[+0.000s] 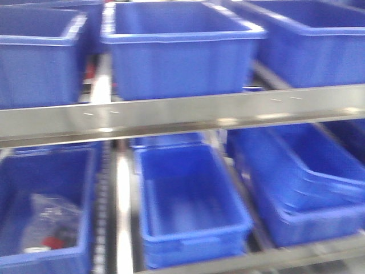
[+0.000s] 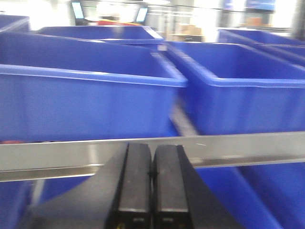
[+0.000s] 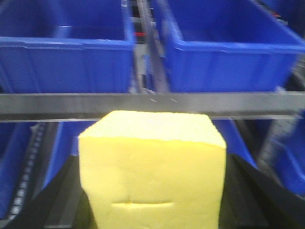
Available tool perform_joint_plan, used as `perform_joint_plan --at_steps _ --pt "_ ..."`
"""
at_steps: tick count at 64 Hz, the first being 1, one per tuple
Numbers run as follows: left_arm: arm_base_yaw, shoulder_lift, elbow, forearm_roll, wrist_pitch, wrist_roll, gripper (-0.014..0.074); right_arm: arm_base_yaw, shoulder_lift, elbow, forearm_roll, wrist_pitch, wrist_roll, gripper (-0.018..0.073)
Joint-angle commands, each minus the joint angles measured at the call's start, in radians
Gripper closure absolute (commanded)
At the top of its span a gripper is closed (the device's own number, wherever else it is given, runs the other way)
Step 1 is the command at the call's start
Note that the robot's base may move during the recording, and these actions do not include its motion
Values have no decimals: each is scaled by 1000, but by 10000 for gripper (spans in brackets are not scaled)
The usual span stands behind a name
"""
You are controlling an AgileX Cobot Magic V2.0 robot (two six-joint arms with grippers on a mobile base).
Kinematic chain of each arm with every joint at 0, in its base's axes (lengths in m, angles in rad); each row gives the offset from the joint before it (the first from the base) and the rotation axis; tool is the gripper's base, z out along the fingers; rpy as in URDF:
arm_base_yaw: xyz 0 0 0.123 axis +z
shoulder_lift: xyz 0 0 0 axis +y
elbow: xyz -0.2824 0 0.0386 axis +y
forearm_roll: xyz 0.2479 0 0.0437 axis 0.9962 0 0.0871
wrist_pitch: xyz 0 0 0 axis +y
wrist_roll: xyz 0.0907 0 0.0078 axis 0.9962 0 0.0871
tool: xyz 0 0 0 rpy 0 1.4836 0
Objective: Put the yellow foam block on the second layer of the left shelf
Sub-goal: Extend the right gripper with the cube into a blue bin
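Left shelf (image 1: 182,114): stainless rack. One flat steel rail crosses the front view, with a tier of blue bins above it and another below.
Upper tier, left to right: left bin (image 1: 40,63), middle bin (image 1: 177,63), right bin (image 1: 319,51). All are upright, and no contents can be seen from this angle.
Lower left bin (image 1: 85,200): holds a clear plastic bag (image 1: 51,222) with something red and dark inside (too blurred to name).
Lower middle bin (image 1: 194,240): nothing visible inside.
Lower right bins (image 1: 308,222): nested one in another, the upper one tilted.
Left hand (image 2: 152,162): fingers pressed together with nothing between them. It is level with the steel rail, facing two bins on the tier behind.
Right hand (image 3: 152,200): clamped on the block, with a dark finger showing at each side.
Yellow foam block (image 3: 152,162): held in the right hand, in front of the rail and outside every bin. A shallow crease marks its near face.
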Motion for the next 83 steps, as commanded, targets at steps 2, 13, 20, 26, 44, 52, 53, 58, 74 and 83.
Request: perform_joint_plan --at_steps 2,13,20,26,44,52,53,58,74,83 --pt "3 -15 25 -4 -90 -5 460 -4 13 -28 -19 -83 -8 148" --pt "3 -15 25 -4 -90 -5 460 -4 13 -28 -19 -83 -8 148" --pt "3 -15 25 -4 -90 -5 460 -3 13 -28 -19 -83 -8 148" --pt "3 -15 25 -4 -90 -5 460 -3 13 -28 -19 -83 -8 148" --pt "3 -15 25 -4 -90 -5 460 -3 13 -28 -19 -83 -8 148" --pt "3 -15 25 -4 -90 -5 460 -3 13 -28 -22 -86 -9 148" --pt "3 -15 25 -4 -90 -5 460 -3 13 -28 -32 -92 -9 148" --pt "3 -15 25 -4 -90 -5 460 -3 13 -28 -101 -119 -9 148" --pt "3 -15 25 -4 -90 -5 460 -3 13 -28 -122 -121 -9 148" --pt "3 -15 25 -4 -90 -5 460 -3 13 -28 -120 -150 -5 148"
